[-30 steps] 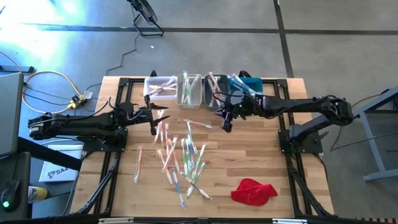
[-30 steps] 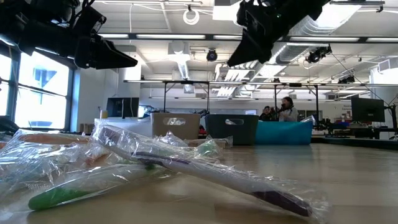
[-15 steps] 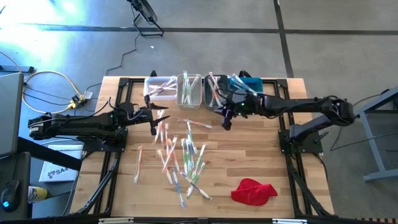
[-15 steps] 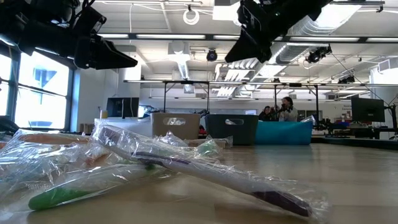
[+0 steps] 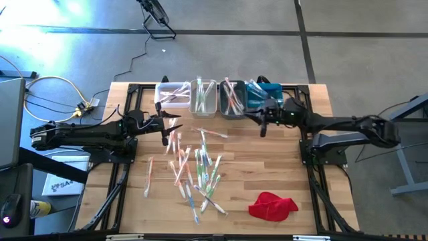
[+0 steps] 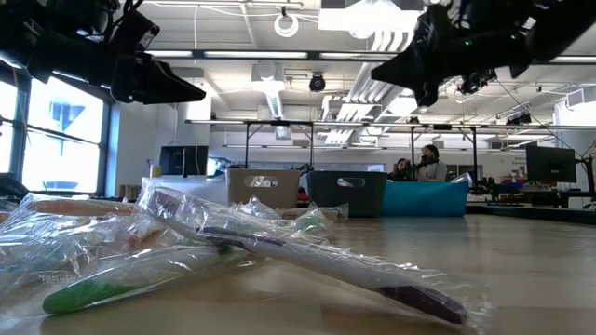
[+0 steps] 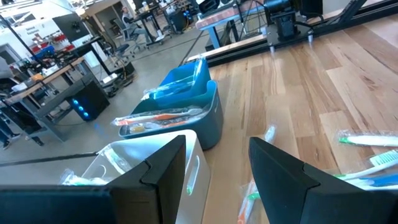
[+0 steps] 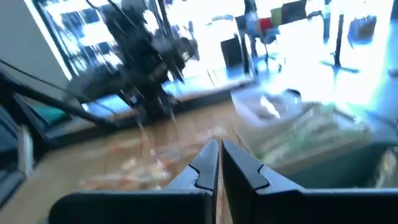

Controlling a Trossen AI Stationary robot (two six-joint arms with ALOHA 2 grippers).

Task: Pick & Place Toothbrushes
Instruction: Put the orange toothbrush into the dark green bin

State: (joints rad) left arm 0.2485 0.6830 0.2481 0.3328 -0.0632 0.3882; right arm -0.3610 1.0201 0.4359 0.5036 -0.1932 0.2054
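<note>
Several wrapped toothbrushes with pink, orange, green and blue handles lie scattered flat on the middle of the wooden table; two show close up in the low view. More fill the bins at the far edge. My left gripper hovers open above the pile's far left end, with nothing between its fingers. My right gripper hangs shut and empty above the table in front of the blue bin, pointing roughly level toward the left.
Along the far edge stand a white bin, a clear bin, a grey bin and the blue one. A red cloth lies near the front right. Bare wood shows at the right.
My right gripper has drawn back toward the table's right edge, away from the grey bin and to the front of the blue bin. It has tipped up from slanting down to about level, and stays shut. The toothbrushes have not moved.
</note>
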